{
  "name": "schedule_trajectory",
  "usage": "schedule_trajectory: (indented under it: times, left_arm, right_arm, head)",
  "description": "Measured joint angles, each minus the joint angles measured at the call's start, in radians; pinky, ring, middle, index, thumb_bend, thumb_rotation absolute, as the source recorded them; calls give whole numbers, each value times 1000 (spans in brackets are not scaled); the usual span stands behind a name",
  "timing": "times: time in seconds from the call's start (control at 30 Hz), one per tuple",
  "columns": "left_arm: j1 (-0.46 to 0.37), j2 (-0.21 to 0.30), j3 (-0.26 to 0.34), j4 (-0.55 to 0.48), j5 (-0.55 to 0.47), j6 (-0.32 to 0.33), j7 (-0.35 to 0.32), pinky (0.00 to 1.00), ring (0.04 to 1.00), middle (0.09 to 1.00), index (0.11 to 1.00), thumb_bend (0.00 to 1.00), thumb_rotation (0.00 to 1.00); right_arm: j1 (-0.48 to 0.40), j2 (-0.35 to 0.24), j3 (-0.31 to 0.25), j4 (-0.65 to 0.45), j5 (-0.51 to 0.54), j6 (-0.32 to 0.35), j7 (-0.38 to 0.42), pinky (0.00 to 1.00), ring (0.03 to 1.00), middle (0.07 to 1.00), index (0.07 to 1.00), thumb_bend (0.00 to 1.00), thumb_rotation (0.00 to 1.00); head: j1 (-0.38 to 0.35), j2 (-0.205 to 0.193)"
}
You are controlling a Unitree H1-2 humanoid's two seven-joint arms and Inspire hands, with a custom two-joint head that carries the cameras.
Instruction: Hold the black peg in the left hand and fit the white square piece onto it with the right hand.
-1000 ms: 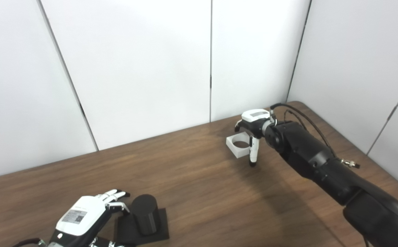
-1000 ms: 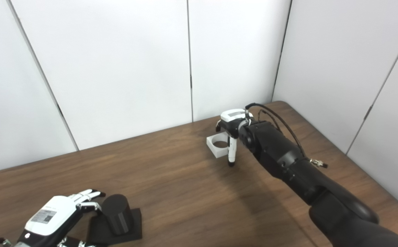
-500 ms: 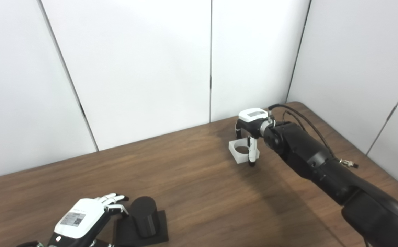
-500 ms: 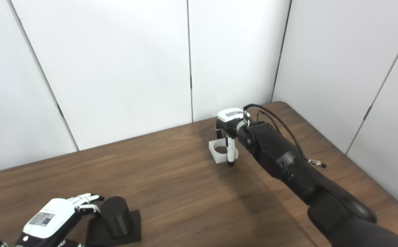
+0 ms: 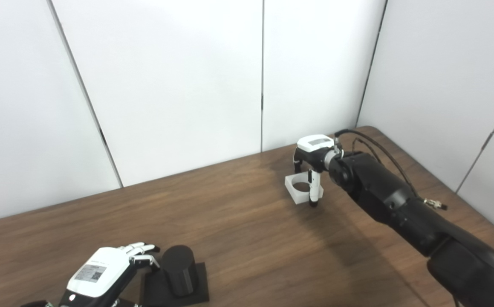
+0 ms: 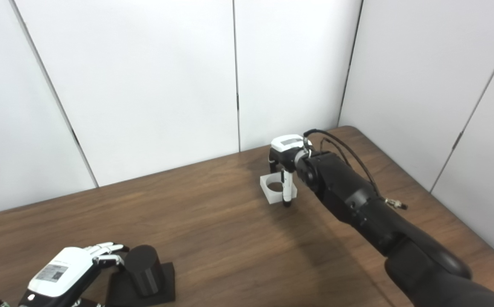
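In the last second the white square piece (image 5: 303, 189) has come down from a tilt to lie flat on the table (image 5: 247, 230), and my right hand (image 5: 312, 170) has settled over it, so I judge the pick is under way; the fingers stand around the piece, one on its near edge, but whether they grip it cannot be told. My left hand (image 5: 102, 273) has drawn back a little; it is holding the base of the black peg (image 5: 179, 269), which stands upright, held steady.

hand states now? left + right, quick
Left robot hand: fingers around the black peg's base, holding it.
Right robot hand: fingers straddle the white square piece; grip cannot be told.
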Motion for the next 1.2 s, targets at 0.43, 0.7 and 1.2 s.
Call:
schedule_trajectory:
  times: [0.43, 0.7, 1.2]
  left_arm:
    - [7, 2, 6, -44, 0, 31, -40, 778, 867, 853, 488, 524, 63]
    - [-3, -29, 4, -63, 1, 92, -101, 848, 907, 874, 488, 524, 69]
    - [-32, -61, -7, -44, 40, 122, -106, 841, 919, 882, 488, 522, 75]
  right_arm:
    - [125, -4, -45, -160, 0, -136, -230, 950, 877, 837, 481, 517, 136]
    - [126, -18, -83, -285, 18, -155, -181, 879, 859, 819, 482, 520, 134]
    - [133, -36, -104, -463, 83, -268, -72, 805, 833, 802, 480, 521, 134]
  head:
    - [189, 81]
    - [379, 143]
    - [497, 181]
